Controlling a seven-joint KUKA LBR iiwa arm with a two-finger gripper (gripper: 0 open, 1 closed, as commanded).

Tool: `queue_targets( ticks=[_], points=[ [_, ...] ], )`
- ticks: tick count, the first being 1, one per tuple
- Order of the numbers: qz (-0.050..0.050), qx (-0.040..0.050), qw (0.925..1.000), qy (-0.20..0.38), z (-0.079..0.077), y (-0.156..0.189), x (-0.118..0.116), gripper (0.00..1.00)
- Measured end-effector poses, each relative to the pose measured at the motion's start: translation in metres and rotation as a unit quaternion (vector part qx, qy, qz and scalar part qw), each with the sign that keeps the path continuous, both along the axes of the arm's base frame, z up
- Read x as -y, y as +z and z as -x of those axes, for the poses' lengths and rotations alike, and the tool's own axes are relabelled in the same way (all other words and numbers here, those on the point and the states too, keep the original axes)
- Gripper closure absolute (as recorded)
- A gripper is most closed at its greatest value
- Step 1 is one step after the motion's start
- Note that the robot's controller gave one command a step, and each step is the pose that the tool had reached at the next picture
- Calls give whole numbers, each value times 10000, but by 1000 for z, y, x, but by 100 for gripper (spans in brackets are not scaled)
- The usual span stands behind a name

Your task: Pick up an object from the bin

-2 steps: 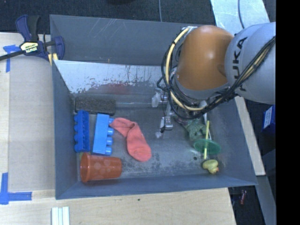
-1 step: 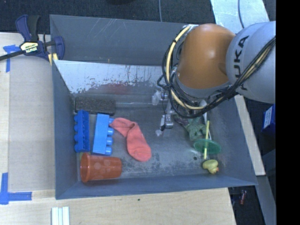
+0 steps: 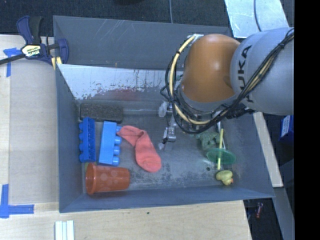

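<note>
On grey arm [image 3: 262, 74]: "KUKA"; claw [image 3: 169, 134] near pink sock [image 3: 144, 151].

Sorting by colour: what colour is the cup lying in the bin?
The cup is orange-red, seen in the camera view.

You are looking at robot lab, picking test cell. What tells you: industrial arm [image 3: 262, 79] with KUKA lettering on grey shell, orange cover [image 3: 207, 69] on wrist, yellow and black cables [image 3: 174, 74] looped round it. Arm hangs over grey metal bin [image 3: 68, 146], back wall scratched and worn. In bin, loose unrelated small things: blue bricks [image 3: 108, 143], pink cloth [image 3: 144, 151], orange cup [image 3: 106, 179], green toy [image 3: 220, 157].
</note>
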State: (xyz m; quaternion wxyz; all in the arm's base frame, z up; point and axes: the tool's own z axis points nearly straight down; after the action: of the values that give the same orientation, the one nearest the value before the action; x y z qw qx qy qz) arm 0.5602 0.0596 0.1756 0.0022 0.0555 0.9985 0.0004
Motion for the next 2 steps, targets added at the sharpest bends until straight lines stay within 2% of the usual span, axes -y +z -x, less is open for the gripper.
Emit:
queue_targets(
  ticks=[1,2],
  points=[
    [1,11,9996,271,25,-47,-16,0],
    [-1,5,9999,118,46,-84,-24,0]
  ],
)
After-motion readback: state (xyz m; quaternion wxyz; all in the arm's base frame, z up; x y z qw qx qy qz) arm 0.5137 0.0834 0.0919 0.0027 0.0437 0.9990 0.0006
